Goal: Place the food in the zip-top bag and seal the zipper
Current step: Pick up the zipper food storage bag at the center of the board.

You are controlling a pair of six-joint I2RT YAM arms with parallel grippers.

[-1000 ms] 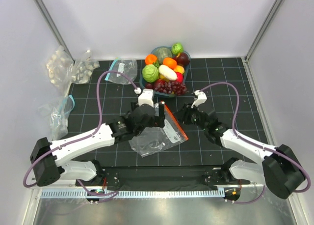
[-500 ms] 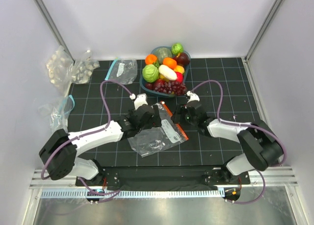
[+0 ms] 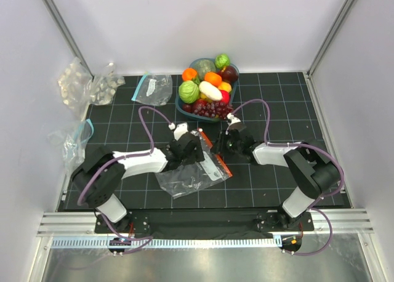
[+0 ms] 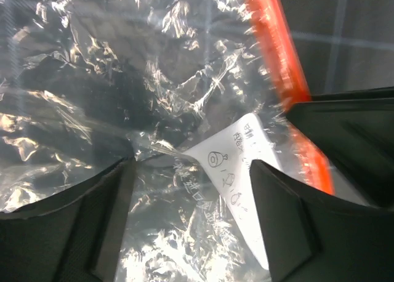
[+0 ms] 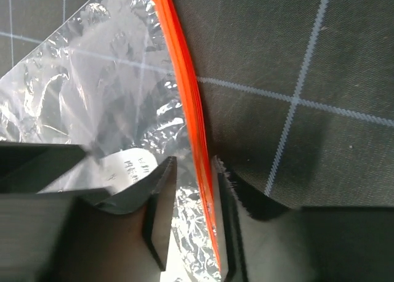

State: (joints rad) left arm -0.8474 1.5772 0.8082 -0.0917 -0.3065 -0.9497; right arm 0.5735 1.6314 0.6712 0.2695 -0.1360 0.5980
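The zip-top bag [image 3: 188, 177] lies flat and crinkled on the black mat between my two grippers. Its orange-red zipper [image 3: 225, 165] runs along its right edge. My left gripper [image 3: 194, 151] is open and low over the bag's upper part. In the left wrist view [image 4: 191, 233] its jaws stand wide apart over the clear film [image 4: 123, 79] and a white label [image 4: 246, 153]. My right gripper [image 3: 220, 145] is open with narrow jaws. In the right wrist view [image 5: 191, 220] the zipper [image 5: 184, 91] passes between them, against the right finger. The food [image 3: 208, 91] is piled at the back.
The food sits in a blue bowl [image 3: 179, 103], with a green cabbage [image 3: 188, 92] and purple grapes [image 3: 212, 109]. Clear bags with teal strips lie at the back [image 3: 152, 87] and the left [image 3: 74, 143]. Crumpled bags [image 3: 86, 85] fill the back left corner. White walls enclose the mat.
Both grippers have closed in on the bag's top. The right gripper moved left onto the orange-red zipper, and the left arm folded in. The bag shifted slightly to the left.
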